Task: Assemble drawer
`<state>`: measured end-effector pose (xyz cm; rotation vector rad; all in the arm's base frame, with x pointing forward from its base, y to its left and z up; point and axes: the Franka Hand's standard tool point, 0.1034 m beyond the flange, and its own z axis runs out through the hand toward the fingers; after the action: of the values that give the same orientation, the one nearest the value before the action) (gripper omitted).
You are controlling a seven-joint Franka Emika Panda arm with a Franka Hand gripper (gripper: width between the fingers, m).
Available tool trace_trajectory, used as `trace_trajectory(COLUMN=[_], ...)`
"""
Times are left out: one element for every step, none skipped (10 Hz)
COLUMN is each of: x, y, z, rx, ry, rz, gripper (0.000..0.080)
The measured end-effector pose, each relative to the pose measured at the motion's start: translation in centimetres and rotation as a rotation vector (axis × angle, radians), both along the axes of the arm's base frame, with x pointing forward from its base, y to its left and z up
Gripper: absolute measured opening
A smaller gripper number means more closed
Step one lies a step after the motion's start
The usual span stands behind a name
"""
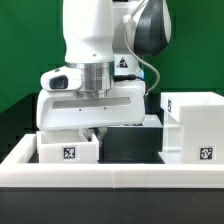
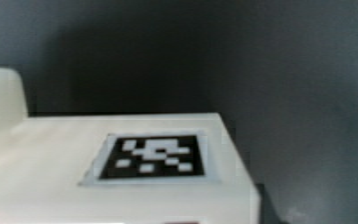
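Note:
In the exterior view a small white open-topped box point(image 1: 68, 150) with a square tag stands at the exterior view's left, just behind the border wall. The large white cube casing point(image 1: 195, 125) with tags stands at the exterior view's right. My gripper point(image 1: 97, 131) grips the small box's right wall; its fingers are mostly hidden by the hand and the box. The wrist view shows a white tagged face of a drawer part point(image 2: 155, 158) close below the camera, with dark tabletop beyond. The fingertips are not clear there. A second small box cannot be made out.
The long low white border wall point(image 1: 110, 178) runs along the front. Black tabletop point(image 1: 130, 145) shows between the small box and the casing. A green backdrop stands behind the arm.

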<state>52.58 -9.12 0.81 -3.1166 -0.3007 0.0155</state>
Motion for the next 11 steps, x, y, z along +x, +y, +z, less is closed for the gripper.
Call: trace_trajectory(x=[0.0,0.0,0.0,0.1,0.3,0.3,0.3,0.3,0.2,0.2,0.2], y=[0.0,0.0,0.0,0.4,1.0,1.4,1.8,2.0,1.9,1.9,1.8], z=[0.0,0.0,0.0,0.3,0.6,0.6,0.7,0.9,0.8,0.7,0.7], rx=[0.0,0.0,0.0,0.0,0.005,0.009,0.015,0.019,0.018,0.019,0.019], ry=[0.0,0.0,0.0,-0.001,-0.003,-0.004,0.0,0.002,0.003,0.003,0.003], rz=[0.0,0.0,0.003,0.025,0.069,0.117,0.164,0.184,0.191,0.231,0.296], gripper=[0.0041,0.0041,0.0041,0.0041,0.0041,0.0041,0.0041,0.0041,0.0041,0.0041,0.0041])
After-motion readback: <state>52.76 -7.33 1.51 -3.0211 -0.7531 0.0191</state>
